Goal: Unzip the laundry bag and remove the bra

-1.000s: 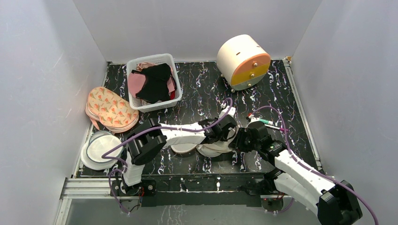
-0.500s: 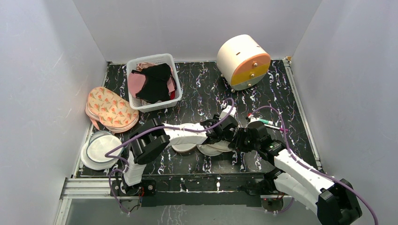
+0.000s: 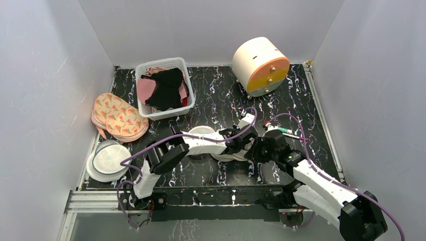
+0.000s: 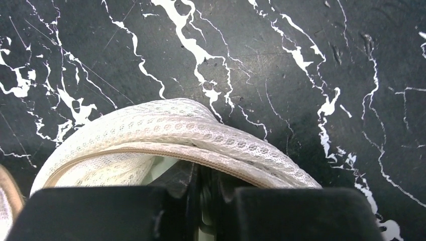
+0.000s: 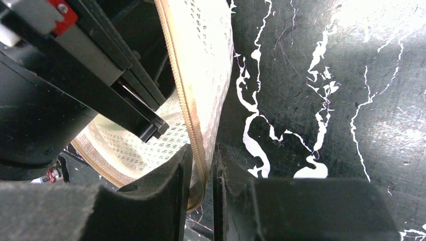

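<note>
Left gripper point(image 4: 206, 185): jaws nearly together, reaching in past the mesh rim of the bag point(image 4: 171, 129). The mesh folds over the fingertips. A sliver of white shows in the slot between the fingers.

Right gripper point(image 5: 202, 173): jaws drawn in on the zip point(image 5: 184, 95), whose tan tape runs straight down into the slot. I cannot tell whether the puller itself is caught or only the tape.

From above, the two grippers meet nose to nose at mid-table. The left point(image 3: 240, 142) sits just left of the right point(image 3: 255, 148), with the bag between and under them. The bag point(image 3: 202, 132) is a flat white round, mostly hidden by the left forearm. It lies on the table point(image 3: 216, 93), well in front of the basket point(image 3: 166, 114).

Bra: not made out in any view. Presumably inside the bag.

Handling, as a judgement:
- The bag is light, soft and floppy, so it will drag along the table unless one side is pinned.
- The mesh snags and stretches; a hard pull could tear it or jam the teeth.
- The stitched tape beside the zip is the firmest place to hold.
- Pull the zip along the curve, not up.
- The zip line looks open where it is visible, so unzipping seems largely done.
</note>
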`<state>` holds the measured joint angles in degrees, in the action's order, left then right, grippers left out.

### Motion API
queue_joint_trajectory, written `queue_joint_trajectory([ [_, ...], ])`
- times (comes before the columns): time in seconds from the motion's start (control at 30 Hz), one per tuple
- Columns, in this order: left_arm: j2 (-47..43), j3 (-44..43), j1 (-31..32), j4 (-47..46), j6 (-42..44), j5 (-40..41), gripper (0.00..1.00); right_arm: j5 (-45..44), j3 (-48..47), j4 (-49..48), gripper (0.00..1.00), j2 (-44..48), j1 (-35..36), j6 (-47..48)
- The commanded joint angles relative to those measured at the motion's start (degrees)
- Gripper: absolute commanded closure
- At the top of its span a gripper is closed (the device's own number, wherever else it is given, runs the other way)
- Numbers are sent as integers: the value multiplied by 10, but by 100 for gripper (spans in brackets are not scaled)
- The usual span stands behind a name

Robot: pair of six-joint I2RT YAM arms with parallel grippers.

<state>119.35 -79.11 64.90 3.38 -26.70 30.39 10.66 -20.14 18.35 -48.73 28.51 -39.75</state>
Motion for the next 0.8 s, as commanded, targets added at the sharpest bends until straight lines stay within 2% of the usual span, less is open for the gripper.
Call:
queue_joint_trajectory([
  [0.0, -53, 10, -3, 41, 31, -7, 100, -11, -29, -17, 81, 5, 4, 8],
  [0.23, -163, 79, -4, 14, 32, -81, 100, -22, -46, -15, 81, -5, 4, 15],
  [0.47, -199, 98, -4, 6, 44, -174, 100, -13, -60, -13, 79, 8, 4, 16],
  [0.63, -192, 92, -4, 30, 44, -160, 100, -7, -58, -17, 54, 63, 4, 12],
  [0.77, -189, 91, -4, 30, 42, -171, 100, -6, -53, -28, 39, 83, 4, 6],
])
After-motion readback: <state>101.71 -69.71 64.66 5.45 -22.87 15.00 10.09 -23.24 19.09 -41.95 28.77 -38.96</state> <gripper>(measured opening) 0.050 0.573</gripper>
